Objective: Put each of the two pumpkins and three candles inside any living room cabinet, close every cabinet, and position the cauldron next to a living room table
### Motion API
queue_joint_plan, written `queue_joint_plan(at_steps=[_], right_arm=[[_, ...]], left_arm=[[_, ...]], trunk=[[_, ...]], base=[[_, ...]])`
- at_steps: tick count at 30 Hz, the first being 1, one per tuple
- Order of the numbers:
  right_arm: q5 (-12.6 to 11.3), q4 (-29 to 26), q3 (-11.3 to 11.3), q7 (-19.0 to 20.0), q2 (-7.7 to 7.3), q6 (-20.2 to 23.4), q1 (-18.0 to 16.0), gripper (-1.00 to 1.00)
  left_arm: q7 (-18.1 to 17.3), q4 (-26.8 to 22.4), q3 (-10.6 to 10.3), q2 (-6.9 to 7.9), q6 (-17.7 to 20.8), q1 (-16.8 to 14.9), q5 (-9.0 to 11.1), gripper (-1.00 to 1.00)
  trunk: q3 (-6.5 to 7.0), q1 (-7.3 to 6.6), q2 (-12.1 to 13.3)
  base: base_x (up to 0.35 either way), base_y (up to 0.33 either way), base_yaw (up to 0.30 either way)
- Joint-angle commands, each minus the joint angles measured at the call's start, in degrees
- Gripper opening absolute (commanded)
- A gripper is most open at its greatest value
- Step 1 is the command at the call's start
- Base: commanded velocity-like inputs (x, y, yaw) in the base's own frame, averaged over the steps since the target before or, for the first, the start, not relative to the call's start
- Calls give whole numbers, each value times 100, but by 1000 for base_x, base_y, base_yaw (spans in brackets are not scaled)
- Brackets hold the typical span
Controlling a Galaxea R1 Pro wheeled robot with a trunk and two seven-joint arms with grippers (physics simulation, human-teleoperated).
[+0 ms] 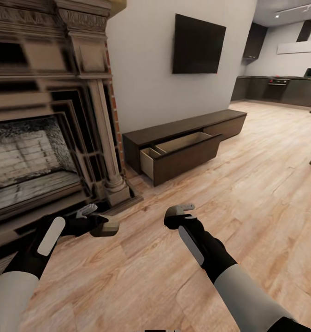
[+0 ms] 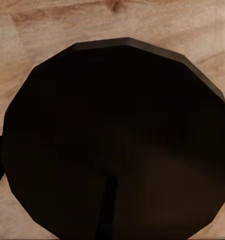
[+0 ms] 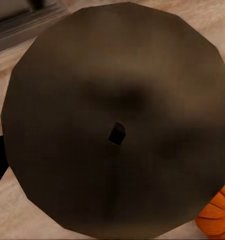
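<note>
I see the pale plank wood floor (image 1: 247,193) spreading across the room, with the dark carved columned fireplace (image 1: 44,115) filling my left. Against the white wall, under a black flat wall screen (image 1: 198,44), runs the long, low dark-brown wood cabinet (image 1: 187,138); its near wide drawer (image 1: 180,154) stands pulled out, pale beige inside, and I cannot make out anything in it.

My left gripper (image 1: 100,221) hangs low over the floor, just in front of the fireplace base, clenched on a short, squat beige-tan candle (image 1: 107,227). In the left wrist view that candle's flat top (image 2: 117,140) is dark with shadow and close against the lens.

My right gripper (image 1: 183,213) sits near the middle of the floor, apart from the left one, grasping a second squat grey-tan candle (image 1: 173,213). The right wrist view shows its round flat top (image 3: 117,100) with the tiny dark wick dot (image 3: 116,133), and beyond its edge a small ribbed orange pumpkin (image 3: 217,215) lying on the floor.
</note>
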Motion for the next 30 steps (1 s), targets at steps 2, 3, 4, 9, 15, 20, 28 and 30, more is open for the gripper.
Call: queue_joint_plan(at_steps=[2, 3, 4, 9, 15, 20, 28, 30], right_arm=[[-1, 5, -7, 0, -9, -1, 0, -100], [-4, 7, -8, 0, -11, -2, 0, -100], [-8, 9, -7, 0, -11, -2, 0, -100], [-15, 24, -6, 7, -7, -9, 2, -100], [-14, 24, -14, 5, -13, -11, 1, -100], [-8, 20, -8, 8, 3, -11, 3, -100], [-14, 28, -130, -8, -22, -20, 4, -100], [-14, 34, -394, -29, -24, -14, 4, -100]], left_arm=[[-2, 14, 0, -33, 2, 1, -54, -100], [2, 17, 0, -41, 2, 2, -56, -100], [11, 19, 0, -46, 2, 2, -55, -100], [31, 23, 0, -59, 2, 2, -50, -100], [39, 28, 0, -89, 2, 3, -49, -100], [39, 134, 0, -90, 0, 1, -55, -100], [47, 511, 5, -130, -31, -40, -73, -100], [48, 514, 8, -133, -32, -41, -97, -100]], trunk=[[53, -5, 3], [79, -7, 4], [106, -10, 6], [238, -23, 13], [389, -38, 21], [502, -51, 27], [679, -72, 38], [679, -72, 38]], base=[[0, 0, -280], [0, 0, -280], [0, 0, -280], [0, 0, -280], [0, 0, -223], [0, 0, -70], [0, 0, -266], [0, 0, -282]])
